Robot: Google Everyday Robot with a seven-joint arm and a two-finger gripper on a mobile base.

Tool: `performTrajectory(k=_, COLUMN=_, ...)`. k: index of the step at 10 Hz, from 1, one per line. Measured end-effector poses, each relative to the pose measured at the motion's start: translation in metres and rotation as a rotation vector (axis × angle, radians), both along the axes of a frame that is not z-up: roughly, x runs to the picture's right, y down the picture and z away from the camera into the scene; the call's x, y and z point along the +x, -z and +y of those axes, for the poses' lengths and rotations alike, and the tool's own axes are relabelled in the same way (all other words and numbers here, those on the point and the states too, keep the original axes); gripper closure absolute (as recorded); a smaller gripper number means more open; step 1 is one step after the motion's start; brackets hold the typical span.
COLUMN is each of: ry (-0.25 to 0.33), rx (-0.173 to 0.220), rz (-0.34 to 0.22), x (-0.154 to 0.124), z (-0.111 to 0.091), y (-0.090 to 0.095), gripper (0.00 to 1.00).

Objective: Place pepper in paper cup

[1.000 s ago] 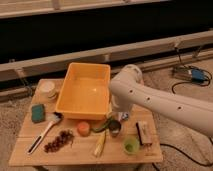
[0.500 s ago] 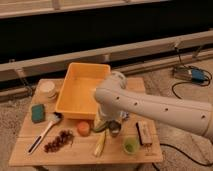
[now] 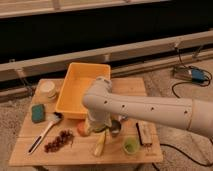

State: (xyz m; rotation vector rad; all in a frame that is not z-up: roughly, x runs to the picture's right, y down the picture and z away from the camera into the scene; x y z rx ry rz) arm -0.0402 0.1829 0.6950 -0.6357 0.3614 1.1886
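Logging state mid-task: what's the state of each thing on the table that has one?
gripper: low, beside the orange piece
pepper: hidden by the arm
paper cup: upright, far left, apart from the arm
yellow bin: upright, empty
green cup: upright
metal cup: upright, partly behind the arm

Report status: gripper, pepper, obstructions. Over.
Gripper low at table's front centre, over the pepper, which is mostly hidden. Paper cup back left, apart. Yellow bin between them.
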Motion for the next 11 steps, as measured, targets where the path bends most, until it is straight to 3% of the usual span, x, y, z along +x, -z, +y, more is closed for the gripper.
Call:
performTrajectory(k=4, ry=0.001, rx=0.013, rz=-0.039, x=-0.005, z=0.006, y=-0.026, gripper=0.3)
performTrajectory(k=11, ry=0.004, rx=0.027, rz=-0.082, x=-0.018, z=-0.002, y=-0.045, gripper=0.3)
